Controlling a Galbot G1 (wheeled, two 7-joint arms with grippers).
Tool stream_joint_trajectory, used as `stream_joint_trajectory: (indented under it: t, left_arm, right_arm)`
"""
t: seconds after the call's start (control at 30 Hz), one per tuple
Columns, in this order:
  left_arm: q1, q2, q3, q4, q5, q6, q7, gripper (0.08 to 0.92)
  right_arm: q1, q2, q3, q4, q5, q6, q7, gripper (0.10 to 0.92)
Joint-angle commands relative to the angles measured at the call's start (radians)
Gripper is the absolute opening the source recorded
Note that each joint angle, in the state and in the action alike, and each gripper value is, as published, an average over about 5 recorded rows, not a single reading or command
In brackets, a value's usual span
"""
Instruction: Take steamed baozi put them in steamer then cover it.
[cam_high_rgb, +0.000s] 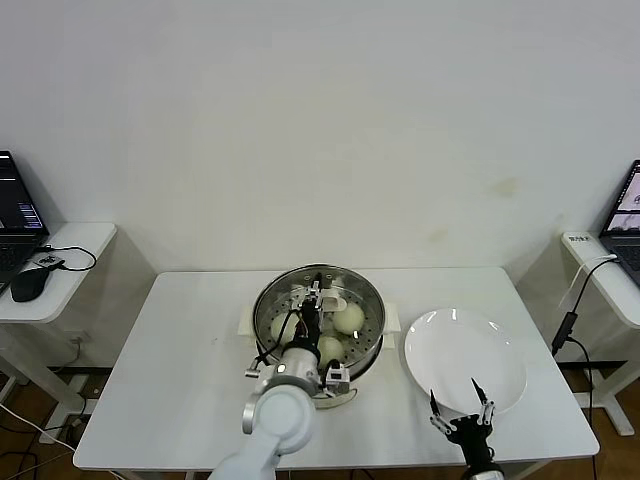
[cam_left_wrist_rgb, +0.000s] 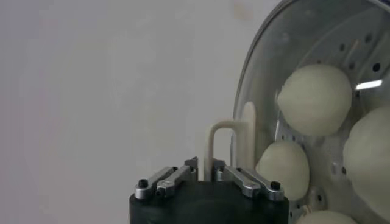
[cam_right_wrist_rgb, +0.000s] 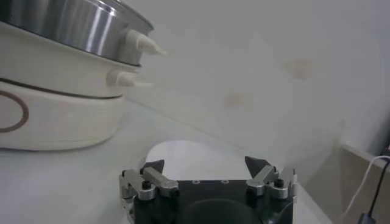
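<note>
The steamer (cam_high_rgb: 375, 310) stands mid-table on its white base. Several cream-white baozi lie on its perforated tray, among them ones at the right (cam_high_rgb: 349, 318), left (cam_high_rgb: 284, 326) and front (cam_high_rgb: 331, 349). The round glass lid (cam_left_wrist_rgb: 268, 79) sits over the pot; I cannot tell whether it rests on the rim. My left gripper (cam_high_rgb: 316, 292) is opening at the lid's cream handle (cam_left_wrist_rgb: 226, 131), as the left wrist view (cam_left_wrist_rgb: 205, 167) shows, with baozi (cam_left_wrist_rgb: 315, 99) behind the glass. My right gripper (cam_high_rgb: 460, 410) is open and empty at the front edge of the white plate (cam_high_rgb: 465, 358).
The right wrist view shows my right gripper (cam_right_wrist_rgb: 205, 163) low over the table, the plate (cam_right_wrist_rgb: 183, 152) ahead and the steamer's base (cam_right_wrist_rgb: 55, 115) to one side. Side tables with laptops stand at far left (cam_high_rgb: 50, 250) and far right (cam_high_rgb: 610, 270).
</note>
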Motion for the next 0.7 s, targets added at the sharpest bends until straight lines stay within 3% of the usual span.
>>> stream_joint_trajectory:
  t: [0.03, 0.23, 0.37, 0.53, 0.6, 0.7]
  left_arm:
    - [0.147, 0.066, -0.018, -0.206, -0.03, -0.004, -0.009, 0.449]
    - [0.403, 0.117, -0.098, -0.432, -0.085, -0.058, -0.076, 0.622]
    - [0.628, 0.135, -0.189, -0.542, -0.273, -0.131, -0.217, 0.735]
    - [0.851, 0.107, -0.489, -0.52, -0.967, -0.426, -0.466, 0.816]
    - [0.894, 0.076, -0.598, -0.488, -1.245, -0.53, -0.501, 0.821]
    - [0.932, 0.057, -0.678, -0.446, -1.52, -0.557, -0.518, 0.822]
  right_arm:
    - [-0.001, -0.001, -0.001, -0.001, -0.003, 0.001, -0.001, 0.823]
    - [-0.009, -0.014, 0.0, 0.001, 0.001, 0.005, -0.002, 0.823]
    - [-0.017, -0.034, 0.003, 0.002, 0.02, 0.012, -0.004, 0.823]
    - [-0.031, -0.065, 0.005, 0.014, 0.073, 0.038, -0.004, 0.823]
    - [-0.036, -0.074, 0.002, 0.024, 0.095, 0.05, -0.004, 0.823]
    - [-0.04, -0.083, -0.017, 0.045, 0.131, 0.055, -0.012, 0.823]
